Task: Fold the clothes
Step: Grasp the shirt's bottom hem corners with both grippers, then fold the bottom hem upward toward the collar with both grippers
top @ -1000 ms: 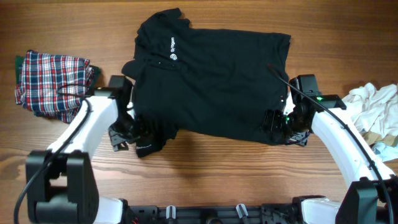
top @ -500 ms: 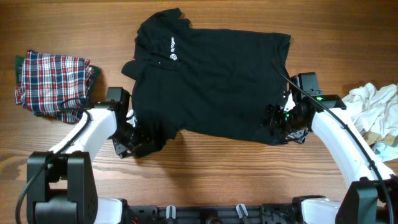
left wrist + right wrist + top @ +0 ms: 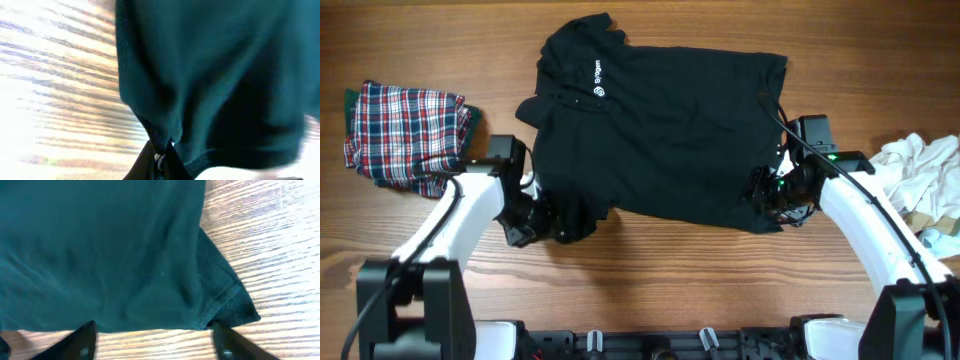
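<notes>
The black polo shirt (image 3: 670, 130) lies spread across the middle of the table, its white chest logo (image 3: 597, 92) up. My left gripper (image 3: 548, 222) is at its bunched lower left corner. In the left wrist view the left gripper (image 3: 161, 161) is shut on a pinch of the shirt's fabric (image 3: 210, 75). My right gripper (image 3: 772, 205) sits at the shirt's lower right corner. In the right wrist view the right gripper (image 3: 156, 342) stands open, fingers wide apart above the table, with the shirt's hem (image 3: 150, 322) just ahead of them.
A red-white-navy plaid garment (image 3: 405, 135) lies folded at the left edge. A heap of white and pale clothes (image 3: 928, 175) sits at the right edge. Bare wooden table (image 3: 660, 270) runs along the front below the shirt.
My left gripper has shut on the shirt's lower left corner and shifted slightly right, bunching the fabric. The right gripper has narrowed a little at the right hem.
</notes>
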